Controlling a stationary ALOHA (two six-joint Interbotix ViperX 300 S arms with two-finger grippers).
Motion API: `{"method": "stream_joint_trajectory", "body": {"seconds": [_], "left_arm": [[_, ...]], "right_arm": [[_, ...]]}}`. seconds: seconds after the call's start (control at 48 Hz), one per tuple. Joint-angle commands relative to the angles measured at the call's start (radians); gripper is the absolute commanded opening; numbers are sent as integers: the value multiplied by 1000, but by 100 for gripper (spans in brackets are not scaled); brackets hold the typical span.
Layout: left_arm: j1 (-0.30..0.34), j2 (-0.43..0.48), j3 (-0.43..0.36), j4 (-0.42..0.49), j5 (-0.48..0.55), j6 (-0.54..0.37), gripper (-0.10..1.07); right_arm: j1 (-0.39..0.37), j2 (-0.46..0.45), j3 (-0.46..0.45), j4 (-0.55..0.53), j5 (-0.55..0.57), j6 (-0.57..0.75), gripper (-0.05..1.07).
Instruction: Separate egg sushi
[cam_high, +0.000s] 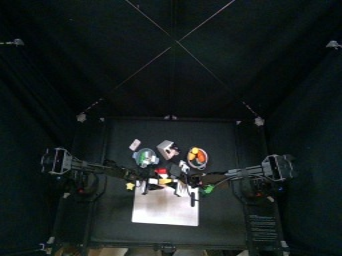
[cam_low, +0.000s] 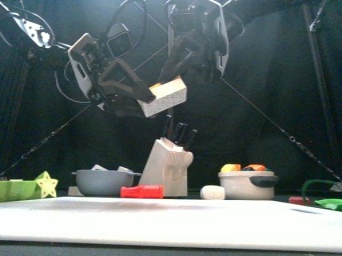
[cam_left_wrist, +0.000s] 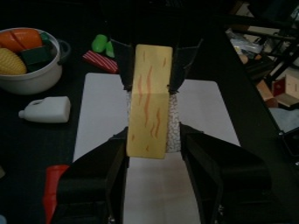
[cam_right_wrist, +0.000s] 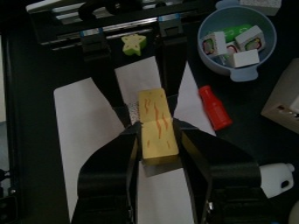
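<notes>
The egg sushi, a yellow egg slab on white rice, hangs tilted in the air above the white cutting board. Both grippers hold it, one at each end. In the left wrist view my left gripper is shut on the near end of the egg sushi, with rice showing under the slab. In the right wrist view my right gripper is shut on the egg sushi, its jaws on both sides. In the top view the two grippers meet over the board.
Behind the board stand a knife block, a grey bowl, a red piece, a white toy jug and a bowl of toy food. A green star fruit with a yellow cut face is at the left.
</notes>
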Motion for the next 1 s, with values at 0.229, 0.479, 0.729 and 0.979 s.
{"method": "stream_joint_trajectory", "body": {"seconds": [0.229,0.479,0.729,0.979], "left_arm": [[12,-8,5,6,3,0,49],[20,-8,9,6,3,0,37],[31,-8,18,5,5,2,37],[35,-8,23,6,5,0,37]], "right_arm": [[-2,-60,-8,0,-3,-2,54],[-2,-67,-5,0,-2,-2,54],[-2,-77,12,0,2,0,49],[-2,-106,28,11,2,0,44]]}}
